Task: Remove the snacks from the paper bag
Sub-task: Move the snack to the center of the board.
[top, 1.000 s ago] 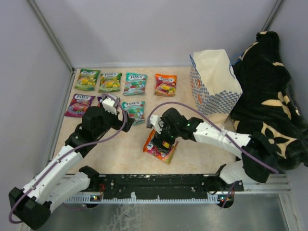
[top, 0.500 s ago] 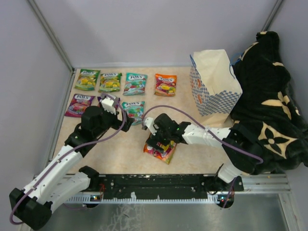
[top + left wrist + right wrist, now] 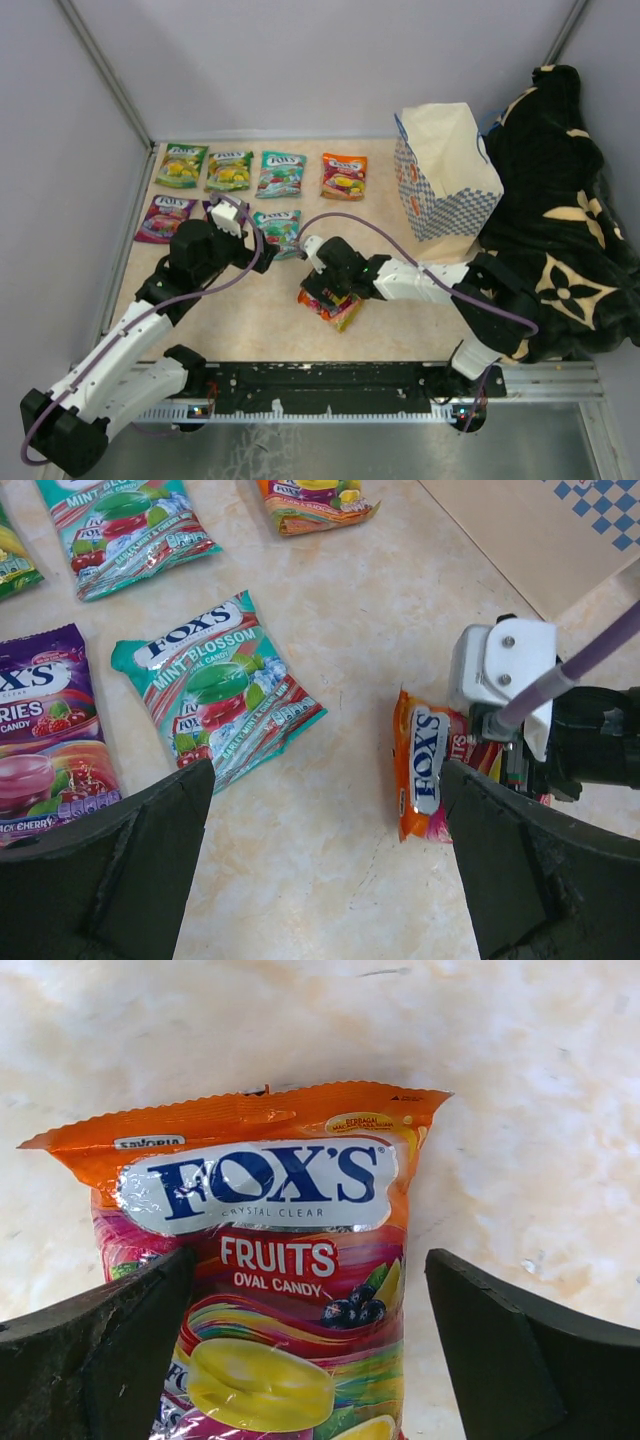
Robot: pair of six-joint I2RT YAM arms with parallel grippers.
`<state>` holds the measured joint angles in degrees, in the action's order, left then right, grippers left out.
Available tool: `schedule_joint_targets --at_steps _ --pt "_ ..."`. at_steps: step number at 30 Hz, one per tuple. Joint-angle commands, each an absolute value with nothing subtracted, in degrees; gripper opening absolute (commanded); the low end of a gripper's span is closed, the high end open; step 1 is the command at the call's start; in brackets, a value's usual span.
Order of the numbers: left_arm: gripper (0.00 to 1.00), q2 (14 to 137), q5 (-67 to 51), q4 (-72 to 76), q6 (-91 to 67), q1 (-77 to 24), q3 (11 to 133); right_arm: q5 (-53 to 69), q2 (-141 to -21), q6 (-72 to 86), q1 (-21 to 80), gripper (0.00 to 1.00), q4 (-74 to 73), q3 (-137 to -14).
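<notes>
While straddling the orange snack packet [image 3: 290, 1260] with right gripper [image 3: 310, 1345] spread wide, grips nothing; has come down around it, probably to grasp it. Holds left gripper [image 3: 320, 870] wide and empty above the teal packet [image 3: 215, 695]. Cannot see inside the upright paper bag [image 3: 445, 175].

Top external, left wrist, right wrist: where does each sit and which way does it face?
Top external: high behind the bases, looking down on the table; left arm and right arm show whole, paper bag back right.
Left wrist: on the left arm, looking down through its open left claw at a mint packet.
Right wrist: on the right arm, close above the orange fruits packet, open right claw either side.
Shared: all three show the orange fruits packet; left wrist also catches the right arm.
</notes>
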<state>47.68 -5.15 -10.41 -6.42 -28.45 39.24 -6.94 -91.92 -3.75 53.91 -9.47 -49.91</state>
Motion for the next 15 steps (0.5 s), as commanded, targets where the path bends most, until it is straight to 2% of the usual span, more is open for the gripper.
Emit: schedule_joint_targets --at_steps 1,4,9,15 --pt "1.00 47.97 -5.54 -8.92 -6.39 -28.05 38.45 -24.00 -96.65 3.60 53.66 0.99 -9.83 -50.46" --pt "1.00 48.02 -5.47 -8.89 -6.33 -28.12 38.48 -28.67 -99.85 11.53 51.83 0.99 -13.81 -53.63" --pt "1.00 48.04 -5.46 -8.80 -6.33 -28.08 38.37 -28.36 -103.30 22.03 47.16 0.99 -17.61 -57.77" --pt "1.00 48.08 -5.36 -8.80 -6.26 -28.04 38.41 -32.71 -102.13 24.76 43.70 0.99 -15.59 -60.38"
